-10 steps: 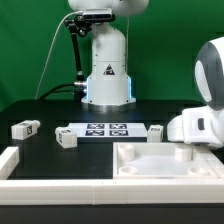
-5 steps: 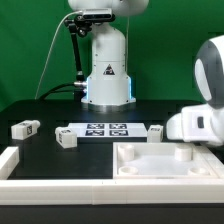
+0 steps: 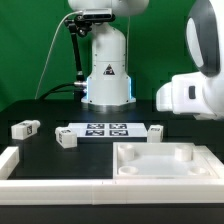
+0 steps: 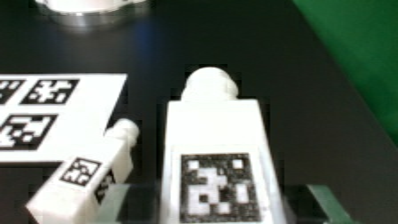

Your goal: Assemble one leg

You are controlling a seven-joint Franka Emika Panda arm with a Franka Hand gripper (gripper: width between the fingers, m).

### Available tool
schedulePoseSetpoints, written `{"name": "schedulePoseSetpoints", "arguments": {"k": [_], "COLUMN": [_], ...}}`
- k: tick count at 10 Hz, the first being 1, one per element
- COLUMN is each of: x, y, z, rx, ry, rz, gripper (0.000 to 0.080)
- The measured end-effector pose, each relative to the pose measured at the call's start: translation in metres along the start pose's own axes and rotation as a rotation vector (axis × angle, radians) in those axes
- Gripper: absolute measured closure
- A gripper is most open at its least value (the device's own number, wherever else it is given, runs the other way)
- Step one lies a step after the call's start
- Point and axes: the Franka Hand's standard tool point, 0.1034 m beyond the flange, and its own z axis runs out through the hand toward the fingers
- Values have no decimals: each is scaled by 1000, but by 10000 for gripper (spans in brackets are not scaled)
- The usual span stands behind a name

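Although the exterior view hides the tool behind the raised arm (image 3: 195,95), it shows the tray-like panel (image 3: 165,165) below and a loose leg (image 3: 66,138) just beside the marker board (image 3: 105,130).

Wrist view: the gripper (image 4: 217,205) appears clamped on the leg (image 4: 217,140). This leg looms far larger than another leg (image 4: 86,170) nearby, so it is judged to be off the table.

Step in hand: carrying. Next move: line up its rounded end with a panel corner.

Robotics lab, arm base (image 3: 107,65) on black table (image 3: 40,150), green backdrop (image 3: 30,50), marker board (image 3: 106,129)
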Motion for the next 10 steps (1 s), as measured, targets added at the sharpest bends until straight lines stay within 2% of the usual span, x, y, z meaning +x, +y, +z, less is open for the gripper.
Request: {"name": "schedulePoseSetpoints", "arguments": {"k": [2,3,4,7,8,9,10], "x": [3,9,16,8,2,4,0], "y": [-3,-5,-8,13,24,34,47], "z": [-4,-8,-19,-46,-57,-79,-94], "rx": [6,15,33,76,81,97,102], "ry": [46,94,216,558,609,742,869], "rz": [-1,-1,-14,-33,-37,-42,-51], "gripper": [511,511,511,509,509,509,509]}}
